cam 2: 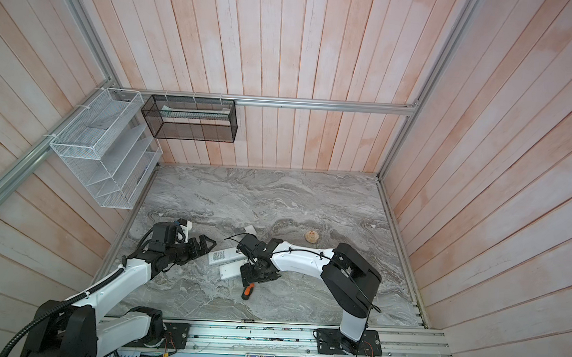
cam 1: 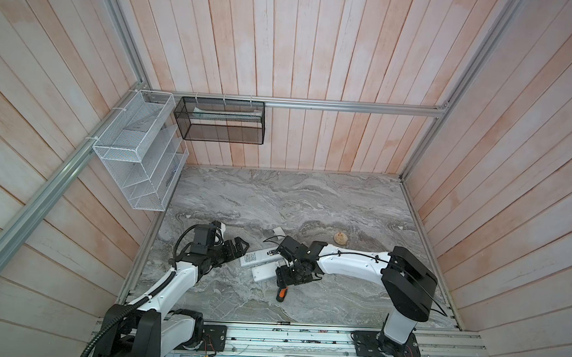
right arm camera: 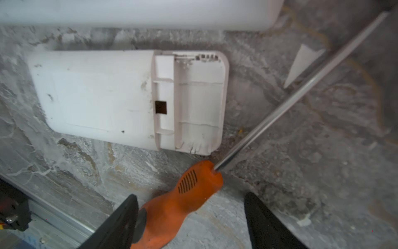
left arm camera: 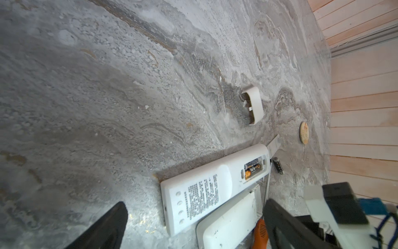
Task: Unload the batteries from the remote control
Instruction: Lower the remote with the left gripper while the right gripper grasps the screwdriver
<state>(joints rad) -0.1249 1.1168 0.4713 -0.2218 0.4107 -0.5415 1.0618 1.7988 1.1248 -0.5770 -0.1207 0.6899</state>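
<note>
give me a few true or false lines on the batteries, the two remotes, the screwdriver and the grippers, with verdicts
1. Batteries sit in the labelled remote's open compartment. True.
2. The screwdriver is clamped in the left gripper. False: its orange handle lies between the open fingers of the right gripper, and the left gripper is open and holds nothing.
3. A loose battery lies on the table just past the labelled remote's end. True.
4. The smaller remote has a battery in its compartment. False: its open compartment is empty.
</note>
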